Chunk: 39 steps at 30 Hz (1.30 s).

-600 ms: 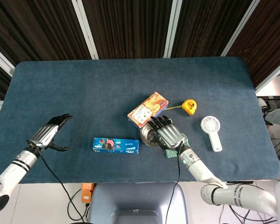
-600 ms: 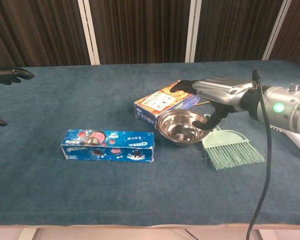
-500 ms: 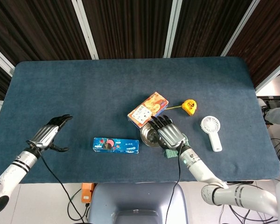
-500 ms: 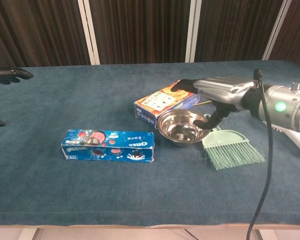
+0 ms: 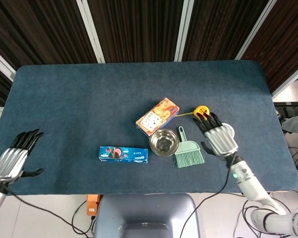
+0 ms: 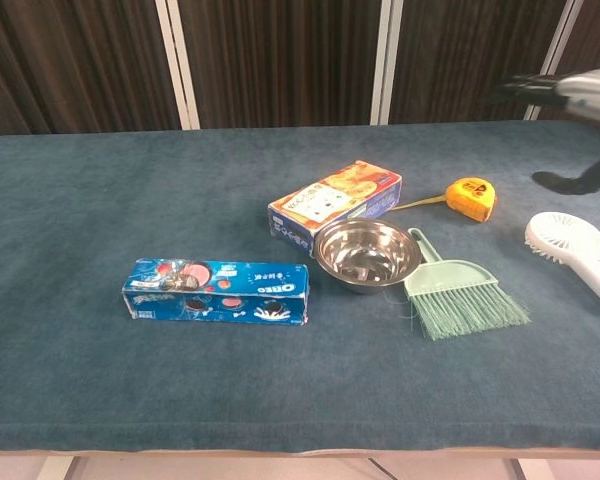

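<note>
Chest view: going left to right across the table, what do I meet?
Oreo box → orange snack box → steel bowl → green brush → yellow tape measure → white handheld fan.

The head view looks almost straight down from well above, taking in the whole bench from the dark curtain at its far edge to the robot's side at the bottom. The chest view sits low and nearer, looking down at a slant across the bench toward that curtain. The 2 views share the middle stretch: the Oreo box, steel bowl, green brush, tape measure and cracker box.
</note>
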Each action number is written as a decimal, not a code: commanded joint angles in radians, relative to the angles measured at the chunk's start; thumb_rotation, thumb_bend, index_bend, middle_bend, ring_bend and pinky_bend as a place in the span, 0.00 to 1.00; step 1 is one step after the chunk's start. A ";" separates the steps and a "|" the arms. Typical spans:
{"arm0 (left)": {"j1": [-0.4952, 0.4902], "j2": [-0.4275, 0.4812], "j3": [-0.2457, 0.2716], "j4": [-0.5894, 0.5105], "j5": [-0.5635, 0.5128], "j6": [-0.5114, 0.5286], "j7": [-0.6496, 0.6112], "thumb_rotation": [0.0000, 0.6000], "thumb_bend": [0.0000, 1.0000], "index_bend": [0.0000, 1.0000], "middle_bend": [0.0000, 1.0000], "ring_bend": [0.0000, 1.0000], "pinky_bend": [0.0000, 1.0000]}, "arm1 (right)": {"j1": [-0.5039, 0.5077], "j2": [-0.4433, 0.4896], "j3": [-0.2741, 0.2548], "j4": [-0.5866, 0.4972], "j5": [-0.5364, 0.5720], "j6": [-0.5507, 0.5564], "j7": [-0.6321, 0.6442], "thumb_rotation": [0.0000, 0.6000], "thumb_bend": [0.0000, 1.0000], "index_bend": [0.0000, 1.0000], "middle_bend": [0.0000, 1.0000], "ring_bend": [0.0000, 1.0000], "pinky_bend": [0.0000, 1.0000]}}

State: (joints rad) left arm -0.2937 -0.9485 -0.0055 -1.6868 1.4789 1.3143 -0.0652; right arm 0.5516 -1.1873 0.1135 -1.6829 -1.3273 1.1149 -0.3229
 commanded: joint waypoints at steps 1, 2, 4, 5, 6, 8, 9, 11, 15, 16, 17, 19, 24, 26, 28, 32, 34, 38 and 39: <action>0.175 -0.041 0.084 0.089 0.096 0.204 -0.019 1.00 0.08 0.00 0.00 0.00 0.04 | -0.103 0.095 -0.067 0.041 -0.069 0.077 0.148 1.00 0.36 0.04 0.00 0.00 0.00; 0.191 -0.058 0.089 0.118 0.096 0.216 -0.041 1.00 0.08 0.00 0.00 0.00 0.04 | -0.114 0.099 -0.077 0.066 -0.071 0.075 0.169 1.00 0.36 0.05 0.00 0.00 0.00; 0.221 -0.101 0.097 0.186 0.096 0.239 -0.073 1.00 0.08 0.00 0.00 0.00 0.04 | -0.129 0.091 -0.090 0.132 -0.066 0.058 0.228 1.00 0.38 0.04 0.00 0.00 0.00; 0.231 -0.120 0.098 0.212 0.097 0.248 -0.084 1.00 0.08 0.00 0.00 0.00 0.04 | -0.131 0.083 -0.093 0.163 -0.061 0.045 0.256 1.00 0.40 0.05 0.00 0.00 0.00; 0.241 -0.142 0.100 0.242 0.101 0.259 -0.096 1.00 0.08 0.00 0.00 0.00 0.04 | -0.131 0.069 -0.096 0.205 -0.054 0.021 0.292 1.00 0.42 0.05 0.00 0.00 0.00; 0.251 -0.168 0.100 0.279 0.107 0.267 -0.105 1.00 0.08 0.00 0.01 0.00 0.04 | -0.125 0.045 -0.098 0.269 -0.049 -0.014 0.339 1.00 0.51 0.11 0.00 0.00 0.00; 0.254 -0.179 0.099 0.296 0.109 0.267 -0.108 1.00 0.08 0.00 0.01 0.00 0.04 | -0.121 0.025 -0.098 0.312 -0.047 -0.034 0.361 1.00 0.54 0.15 0.00 0.00 0.00; 0.255 -0.187 0.098 0.307 0.110 0.262 -0.112 1.00 0.08 0.00 0.01 0.00 0.04 | -0.116 -0.008 -0.097 0.374 -0.050 -0.053 0.386 1.00 0.58 0.19 0.00 0.00 0.00; 0.258 -0.194 0.097 0.313 0.117 0.259 -0.104 1.00 0.08 0.00 0.01 0.00 0.04 | -0.110 -0.065 -0.106 0.469 -0.067 -0.086 0.433 1.00 0.62 0.24 0.00 0.00 0.00; 0.258 -0.195 0.096 0.313 0.117 0.258 -0.101 1.00 0.08 0.00 0.01 0.00 0.04 | -0.109 -0.074 -0.109 0.483 -0.073 -0.089 0.441 1.00 0.62 0.24 0.00 0.00 0.00; 0.258 -0.196 0.094 0.312 0.117 0.255 -0.099 1.00 0.08 0.00 0.01 0.00 0.04 | -0.109 -0.081 -0.112 0.495 -0.078 -0.094 0.448 1.00 0.62 0.24 0.00 0.00 0.00; 0.257 -0.196 0.090 0.312 0.114 0.248 -0.094 1.00 0.08 0.00 0.01 0.00 0.04 | -0.110 -0.096 -0.119 0.520 -0.086 -0.103 0.458 1.00 0.62 0.24 0.00 0.00 0.00; 0.253 -0.202 0.081 0.311 0.110 0.235 -0.072 1.00 0.08 0.00 0.00 0.00 0.04 | -0.116 -0.126 -0.137 0.563 -0.109 -0.119 0.483 1.00 0.63 0.25 0.00 0.00 0.00; 0.252 -0.201 0.082 0.308 0.112 0.229 -0.075 1.00 0.08 0.00 0.00 0.00 0.04 | -0.120 -0.136 -0.143 0.578 -0.114 -0.121 0.481 1.00 0.63 0.25 0.00 0.00 0.00; 0.251 -0.201 0.081 0.308 0.114 0.225 -0.075 1.00 0.08 0.00 0.01 0.00 0.04 | -0.123 -0.147 -0.148 0.592 -0.118 -0.126 0.483 1.00 0.63 0.25 0.00 0.00 0.00; 0.250 -0.203 0.078 0.308 0.112 0.217 -0.075 1.00 0.08 0.00 0.00 0.00 0.04 | -0.123 -0.161 -0.155 0.612 -0.130 -0.138 0.505 1.00 0.63 0.25 0.00 0.00 0.00; 0.249 -0.203 0.077 0.308 0.111 0.212 -0.076 1.00 0.08 0.00 0.00 0.00 0.04 | -0.122 -0.169 -0.156 0.624 -0.134 -0.142 0.511 1.00 0.63 0.25 0.00 0.00 0.00; 0.250 -0.203 0.075 0.310 0.111 0.208 -0.078 1.00 0.08 0.00 0.01 0.00 0.04 | -0.122 -0.179 -0.153 0.637 -0.130 -0.154 0.509 1.00 0.63 0.25 0.00 0.00 0.00; 0.250 -0.203 0.074 0.310 0.111 0.208 -0.079 1.00 0.08 0.00 0.01 0.00 0.04 | -0.122 -0.180 -0.152 0.638 -0.129 -0.155 0.509 1.00 0.63 0.25 0.00 0.00 0.00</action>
State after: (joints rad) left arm -0.0436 -1.1518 0.0689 -1.3766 1.5900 1.5220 -0.1446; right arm 0.4300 -1.3668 -0.0387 -1.0451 -1.4565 0.9596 0.1860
